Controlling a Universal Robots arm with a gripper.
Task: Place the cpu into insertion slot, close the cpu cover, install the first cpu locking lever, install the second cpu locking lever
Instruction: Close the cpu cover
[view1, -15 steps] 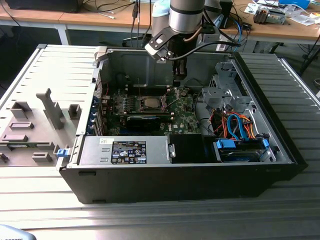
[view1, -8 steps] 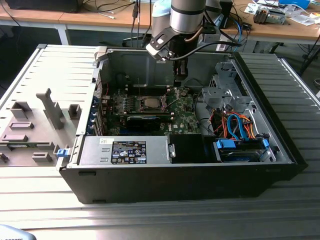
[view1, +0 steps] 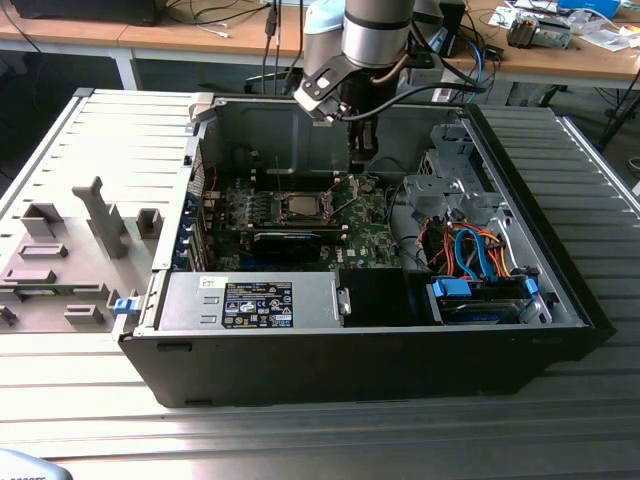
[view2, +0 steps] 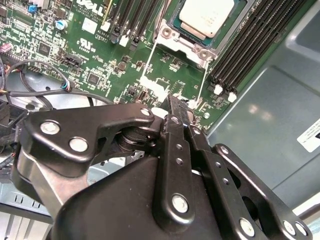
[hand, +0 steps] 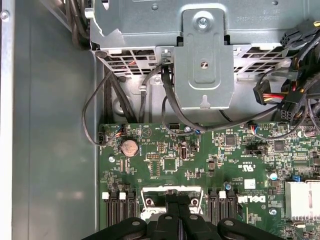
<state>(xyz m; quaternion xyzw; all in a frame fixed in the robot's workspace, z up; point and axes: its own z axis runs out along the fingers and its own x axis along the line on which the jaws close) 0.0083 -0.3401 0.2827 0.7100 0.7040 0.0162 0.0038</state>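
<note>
The cpu (view2: 206, 17) is showing a matt silver-grey metal top against the smooth, glossy green motherboard (hand: 200, 165). The claw (view2: 173, 102) is looking like satin black metal with bright screw heads, while the case panel (hand: 50, 125) is gleaming dully as smooth grey sheet metal.

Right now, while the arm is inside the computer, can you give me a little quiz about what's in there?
1. True or false: the fingers hold the cpu.
2. Where is the cpu? A: in the slot on the motherboard. B: on the floor. C: in a person's hand.
3. Fill in: the motherboard is coloured ____.
Key: 1 false, the cpu lies apart from the fingers. 2 A. 3 green.
</note>
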